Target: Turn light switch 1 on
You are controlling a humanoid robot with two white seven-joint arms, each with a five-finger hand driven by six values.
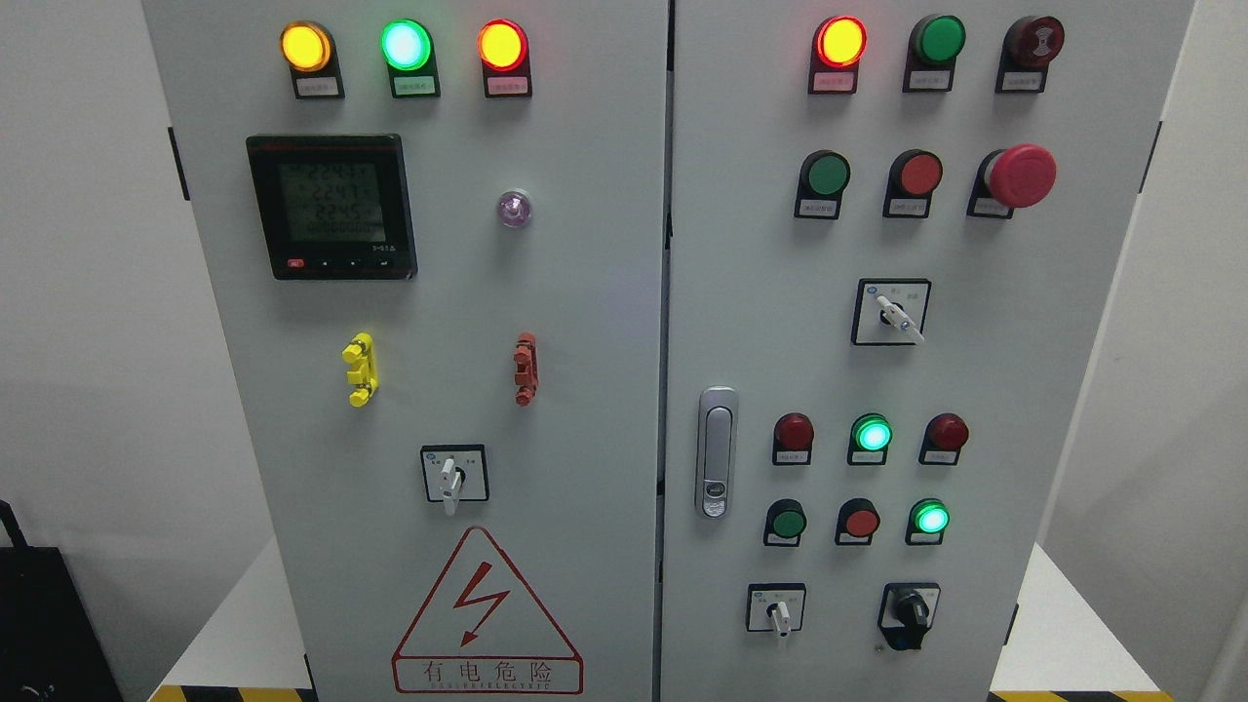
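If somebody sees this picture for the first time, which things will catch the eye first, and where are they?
Probably the lit lamps along the top: on the left door a yellow lamp, a green lamp and a red lamp. On the right door the big red mushroom button stands out at the upper right. Low on the left door is the red lightning warning triangle.

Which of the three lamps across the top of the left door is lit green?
The middle lamp glows green. The lamps on its left and right glow yellow-orange, the right one inside a red ring.
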